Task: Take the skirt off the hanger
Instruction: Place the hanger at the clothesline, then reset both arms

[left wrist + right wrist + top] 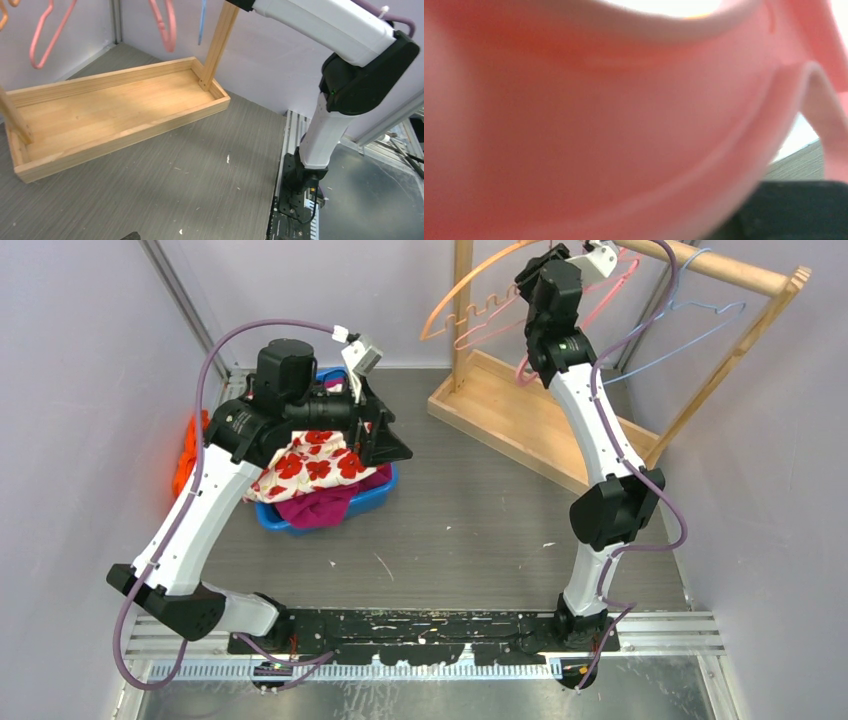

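The skirt [315,465], white with red flowers, lies bunched in a blue basket [370,502] on top of a magenta cloth. My left gripper [385,435] hovers high above the basket's right side, open and empty; the left wrist view shows only a fingertip [131,235] at its lower edge. My right arm reaches up to the wooden rail [740,275], its gripper [548,262] at the pink hanger [478,337]. That pink hanger [599,125] fills the right wrist view as a blur and leaves only a black finger of the jaws in view. No cloth hangs on it.
An orange hanger [450,305] and a blue hanger [690,330] hang on the same rail. The rack's wooden tray base [520,420] stands at the back right. Orange cloth [185,455] lies by the left wall.
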